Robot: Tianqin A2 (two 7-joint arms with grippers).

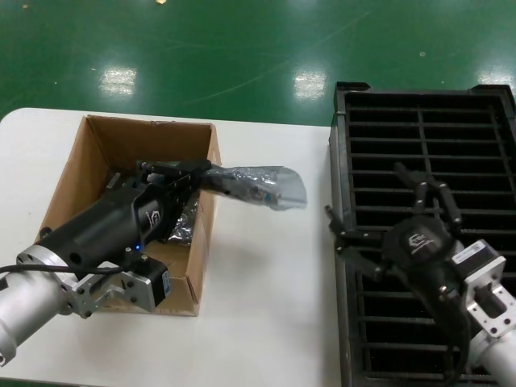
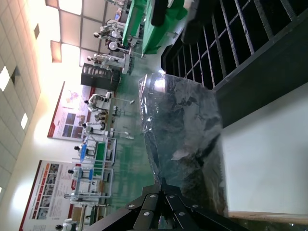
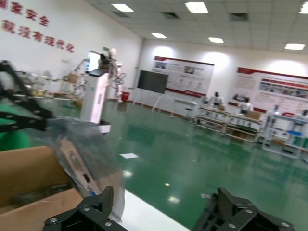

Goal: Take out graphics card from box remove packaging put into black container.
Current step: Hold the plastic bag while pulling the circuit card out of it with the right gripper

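Extraction is underway: left pincer (image 1: 193, 179) is gripping the bagged graphics card (image 1: 262, 186) over the box (image 1: 89, 173) rim, right pincer (image 1: 387, 211) is hanging open above the black container (image 1: 484, 137); unbagging and slotting remain.

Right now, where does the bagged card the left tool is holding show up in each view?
Head view: the packaging sticks out past the box wall, over the table, held by the left tool.
Left wrist view: centre.
Right wrist view: left of centre.
Shared landmark: the box.
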